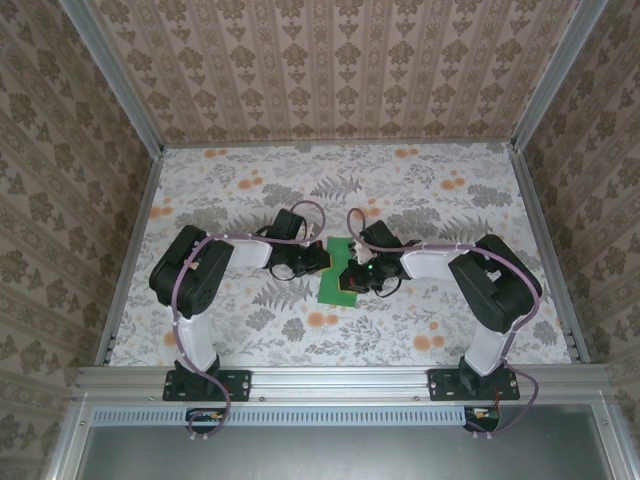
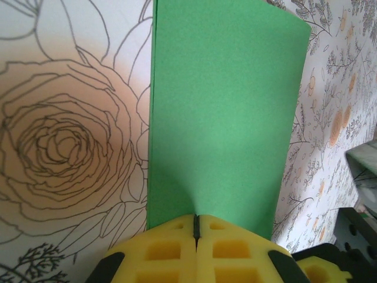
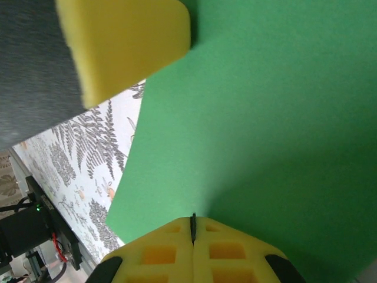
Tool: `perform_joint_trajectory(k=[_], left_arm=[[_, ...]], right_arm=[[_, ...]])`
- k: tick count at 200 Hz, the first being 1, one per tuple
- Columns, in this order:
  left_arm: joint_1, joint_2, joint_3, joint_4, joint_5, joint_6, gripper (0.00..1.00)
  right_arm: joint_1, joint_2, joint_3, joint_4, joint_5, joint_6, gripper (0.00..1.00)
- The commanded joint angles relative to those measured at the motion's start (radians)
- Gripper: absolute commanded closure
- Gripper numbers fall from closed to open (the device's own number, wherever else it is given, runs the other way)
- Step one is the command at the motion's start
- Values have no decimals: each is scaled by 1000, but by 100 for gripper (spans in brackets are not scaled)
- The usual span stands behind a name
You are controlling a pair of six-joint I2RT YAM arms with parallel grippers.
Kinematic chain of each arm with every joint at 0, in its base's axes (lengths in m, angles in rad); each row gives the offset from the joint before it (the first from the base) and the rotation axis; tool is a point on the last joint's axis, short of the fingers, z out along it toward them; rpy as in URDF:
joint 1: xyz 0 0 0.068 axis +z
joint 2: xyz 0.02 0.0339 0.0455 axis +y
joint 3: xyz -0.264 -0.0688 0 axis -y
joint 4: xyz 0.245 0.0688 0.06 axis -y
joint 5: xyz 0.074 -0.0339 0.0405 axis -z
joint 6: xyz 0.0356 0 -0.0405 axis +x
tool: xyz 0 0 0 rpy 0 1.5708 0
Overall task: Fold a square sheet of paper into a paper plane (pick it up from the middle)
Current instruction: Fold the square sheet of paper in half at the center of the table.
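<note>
Green paper, thin and plain, marks the centre of the top view: the square sheet of paper (image 1: 332, 285) lies on the floral tablecloth (image 1: 400, 190). The left gripper (image 1: 318, 262) and right gripper (image 1: 358, 277) are brought together over its middle, from left and right.

At the lower edge of the left wrist view, the left gripper (image 2: 196, 227) is seen clenched, its yellow pads pressed seam to seam. A small pucker of the sheet (image 2: 224, 118) runs into that seam, so a pinch on the paper is judged. A doubled edge is seen along the sheet's left side, and its upper right corner curls off the cloth (image 2: 70, 135).

At the bottom of the right wrist view, the right gripper (image 3: 192, 227) is likewise closed, with a shaded ridge of the sheet (image 3: 283, 118) leading into it. A yellow pad (image 3: 129, 41) of the other arm is seen at upper left.

The sheet is judged very light, limp and easily creased or torn. It is best taken by a shallow pinch at mid-sheet. No brand or writing can be read.
</note>
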Motion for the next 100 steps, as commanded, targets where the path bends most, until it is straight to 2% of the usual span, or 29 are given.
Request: perform_joint_trajectory(k=[1,100], left_arm=[[3,149,-85,-298,-256,12,100],[25,154,-105,-294,-270,9,100]], right_arm=[[6,17,-42,20,-4,-25,100],[-8,-120,-217,-80,-4,-85,100]])
